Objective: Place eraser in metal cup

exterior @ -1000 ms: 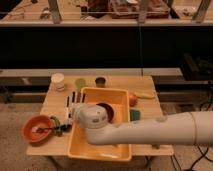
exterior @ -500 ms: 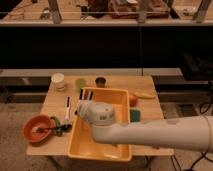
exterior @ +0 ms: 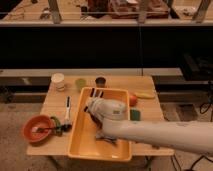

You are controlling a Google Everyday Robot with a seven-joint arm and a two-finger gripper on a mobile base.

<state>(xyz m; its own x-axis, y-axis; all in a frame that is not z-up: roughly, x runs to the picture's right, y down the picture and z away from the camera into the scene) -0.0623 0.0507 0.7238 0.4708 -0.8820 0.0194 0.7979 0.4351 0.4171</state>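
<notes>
End effector (exterior: 96, 94) closed over yellow tub (exterior: 84, 141) — wooden table (exterior: 54, 107), dark room (exterior: 100, 50).

White smooth tubular arm (exterior: 165, 134), rounded pale joint (exterior: 111, 110), dark pincer (exterior: 94, 98) over yellow tub (exterior: 79, 136), far end

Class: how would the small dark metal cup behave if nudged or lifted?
The small dark metal cup stands upright and narrow, so a sideways nudge might tip it; on its side it could roll. Being metal, it probably stays rigid. The hand hovers in front, over the yellow plastic tub's far rim.
</notes>
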